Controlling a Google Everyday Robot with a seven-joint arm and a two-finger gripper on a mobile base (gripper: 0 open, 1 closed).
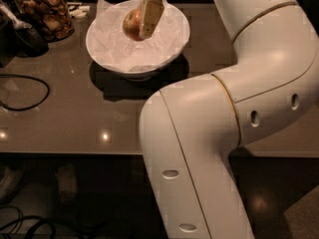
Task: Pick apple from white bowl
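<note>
- Gripper [141, 27] up at 12 o'clock — fingers clamped on the apple [130, 24].
- Apple hangs over the white bowl [102, 51], toward its 12 o'clock rim.
- Snack jar [47, 14] at the bowl's 10 o'clock.

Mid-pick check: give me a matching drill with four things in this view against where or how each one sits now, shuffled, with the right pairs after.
Things:
1. apple
2. white bowl
3. glass jar
4. black cable

States:
A. at the back left, holding brown snacks
B. lying looped at the left side
C. clamped in the gripper, which hangs over the bowl
D. standing on the table, lined with white paper

Pairs: 1-C, 2-D, 3-A, 4-B
</note>
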